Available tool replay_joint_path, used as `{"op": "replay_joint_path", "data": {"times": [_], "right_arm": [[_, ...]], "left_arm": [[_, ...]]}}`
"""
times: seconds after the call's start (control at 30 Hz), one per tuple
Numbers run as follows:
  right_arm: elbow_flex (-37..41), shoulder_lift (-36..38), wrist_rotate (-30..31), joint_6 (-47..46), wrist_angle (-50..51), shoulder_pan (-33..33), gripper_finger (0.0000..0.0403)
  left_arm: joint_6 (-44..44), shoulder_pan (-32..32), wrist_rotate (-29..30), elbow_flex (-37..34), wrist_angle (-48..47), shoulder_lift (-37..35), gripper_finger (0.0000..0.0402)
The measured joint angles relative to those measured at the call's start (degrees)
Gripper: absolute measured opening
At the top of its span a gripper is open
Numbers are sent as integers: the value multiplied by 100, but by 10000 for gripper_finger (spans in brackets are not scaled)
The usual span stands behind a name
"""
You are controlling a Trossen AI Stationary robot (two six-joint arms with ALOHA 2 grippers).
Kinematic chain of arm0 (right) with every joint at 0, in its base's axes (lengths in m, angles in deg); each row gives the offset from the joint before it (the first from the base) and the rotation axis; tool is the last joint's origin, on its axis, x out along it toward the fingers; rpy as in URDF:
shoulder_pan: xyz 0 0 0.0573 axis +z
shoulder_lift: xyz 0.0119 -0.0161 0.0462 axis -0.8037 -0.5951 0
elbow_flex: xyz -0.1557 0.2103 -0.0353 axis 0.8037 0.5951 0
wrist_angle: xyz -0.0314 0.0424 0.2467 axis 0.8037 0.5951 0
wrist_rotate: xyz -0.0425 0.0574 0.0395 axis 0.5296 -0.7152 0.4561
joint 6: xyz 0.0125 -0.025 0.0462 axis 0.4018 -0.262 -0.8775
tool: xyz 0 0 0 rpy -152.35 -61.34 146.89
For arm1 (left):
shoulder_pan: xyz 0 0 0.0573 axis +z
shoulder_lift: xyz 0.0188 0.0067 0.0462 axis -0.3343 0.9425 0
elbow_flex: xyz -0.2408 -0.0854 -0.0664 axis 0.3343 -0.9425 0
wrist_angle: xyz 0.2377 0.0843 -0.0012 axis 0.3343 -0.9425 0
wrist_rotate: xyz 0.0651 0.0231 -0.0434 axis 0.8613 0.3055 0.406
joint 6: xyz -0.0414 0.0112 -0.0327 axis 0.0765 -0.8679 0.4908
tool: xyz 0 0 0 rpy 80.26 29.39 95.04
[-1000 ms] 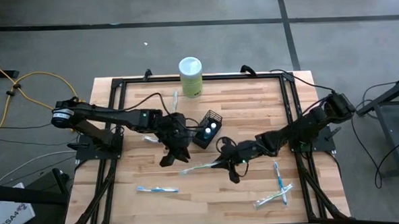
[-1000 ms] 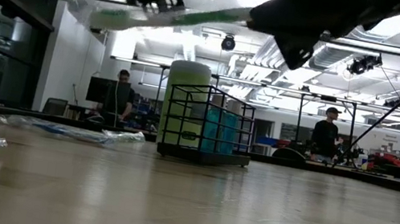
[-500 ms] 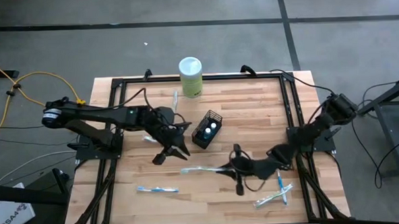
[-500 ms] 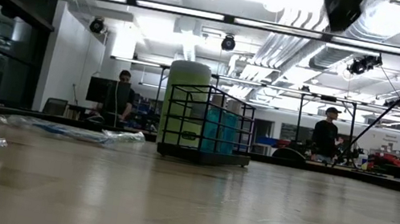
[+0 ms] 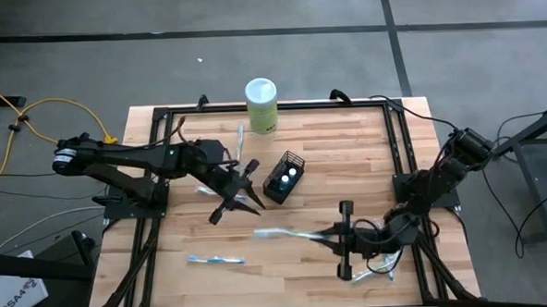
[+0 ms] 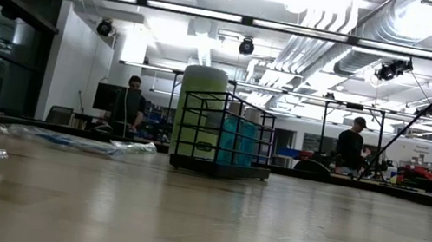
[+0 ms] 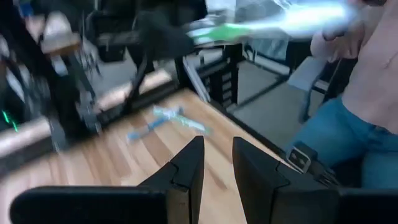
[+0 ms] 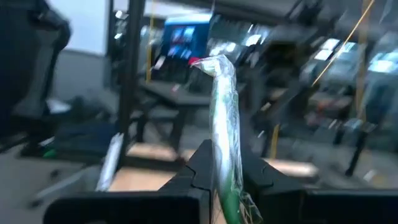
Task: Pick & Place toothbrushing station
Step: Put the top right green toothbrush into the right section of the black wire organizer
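The black wire-mesh holder (image 5: 284, 177) stands mid-table on its base, with teal white-capped tubes (image 6: 235, 138) inside. My right gripper (image 5: 331, 232) hangs above the near right part of the table. It is shut on a plastic-wrapped, green-handled toothbrush (image 5: 291, 232). My left gripper (image 5: 249, 187) hovers just left of the holder, open, with nothing between its fingers (image 7: 186, 171). Neither gripper appears in the low view. My right gripper pinches the wrapped toothbrush by one end of its green handle (image 8: 225, 183) between its two fingers. The fingers come about level from the table's right and run roughly along the brush. The brush sticks out past the fingertips toward the table's left, lifted clear of the table.
A pale green canister (image 5: 261, 103) with a white lid stands at the far edge. Wrapped toothbrushes (image 5: 240, 136) lie loose at the near left (image 5: 215, 260), near right (image 5: 376, 271) and beside the canister. People stand in the room beyond the table (image 6: 354, 144).
My right gripper has carried the toothbrush up and toward the table's near right corner, turning its wrist, and has left the low view. My left gripper has risen almost straight up, rolling. It too has left the low view.
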Motion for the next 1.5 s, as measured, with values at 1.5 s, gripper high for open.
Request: {"op": "replay_joint_path", "data": {"times": [1.5], "right_arm": [[4,-7,-1507,1677,-1446,-1209,17]], "left_arm": [[-1255,-648,858,2,3102,4,81]]}}
